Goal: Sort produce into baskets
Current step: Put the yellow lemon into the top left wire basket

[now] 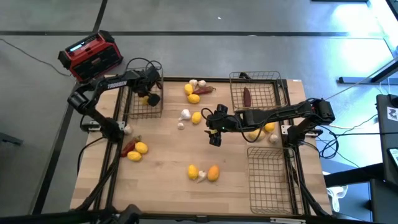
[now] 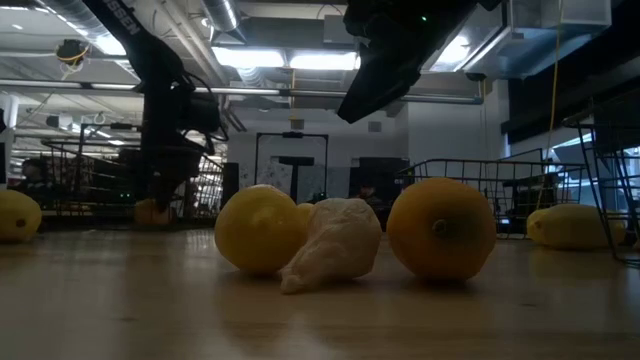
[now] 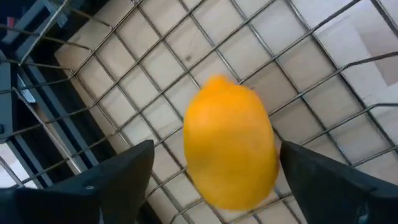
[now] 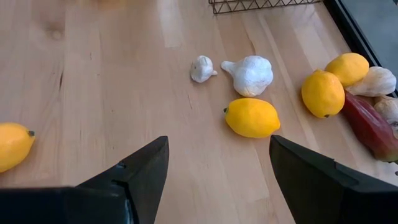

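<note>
**Dropping an orange fruit at ten o'clock**

We have the left tool (image 1: pixel 151 94) over the left basket (image 1: pixel 132 109) at ten o'clock, fingers spread, an orange fruit (image 3: pixel 230 142) loose between them above the mesh. We should lift straight up so neither finger nudges it. Our right tool (image 1: pixel 214 129), released and empty, hovers mid-bench over a lemon (image 4: pixel 252 117) and garlic (image 4: pixel 250 74). More produce lies at six o'clock.
</note>
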Action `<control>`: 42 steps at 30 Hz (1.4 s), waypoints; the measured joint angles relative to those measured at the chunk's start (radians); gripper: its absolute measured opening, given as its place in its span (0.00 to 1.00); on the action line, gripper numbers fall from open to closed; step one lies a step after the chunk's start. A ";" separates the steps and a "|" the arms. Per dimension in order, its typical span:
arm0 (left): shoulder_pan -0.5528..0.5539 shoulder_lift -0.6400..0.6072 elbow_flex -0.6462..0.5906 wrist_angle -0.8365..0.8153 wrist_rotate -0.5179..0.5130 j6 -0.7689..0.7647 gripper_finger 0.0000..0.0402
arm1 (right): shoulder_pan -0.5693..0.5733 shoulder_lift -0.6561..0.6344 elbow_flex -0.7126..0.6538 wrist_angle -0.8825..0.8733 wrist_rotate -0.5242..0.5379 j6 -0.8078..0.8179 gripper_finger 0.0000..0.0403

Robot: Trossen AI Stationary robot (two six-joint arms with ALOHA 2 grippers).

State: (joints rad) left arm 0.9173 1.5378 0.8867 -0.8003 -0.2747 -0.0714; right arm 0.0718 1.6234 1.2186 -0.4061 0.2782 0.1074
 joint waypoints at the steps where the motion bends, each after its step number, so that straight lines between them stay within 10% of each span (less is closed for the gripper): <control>1: 0.000 -0.006 0.000 -0.012 0.000 0.004 0.88 | 0.000 0.000 0.000 0.000 0.001 0.000 0.68; 24: -0.170 -0.544 0.001 -0.029 0.029 -0.091 0.89 | 0.000 0.000 0.000 0.028 0.017 -0.037 0.68; 42: -0.426 -0.588 0.002 -0.026 0.030 -0.187 0.89 | -0.140 0.087 0.047 0.131 -0.228 -0.013 0.85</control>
State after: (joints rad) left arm 0.4910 0.9501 0.8883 -0.8265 -0.2447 -0.2584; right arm -0.0682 1.7106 1.2661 -0.2746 0.0499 0.0946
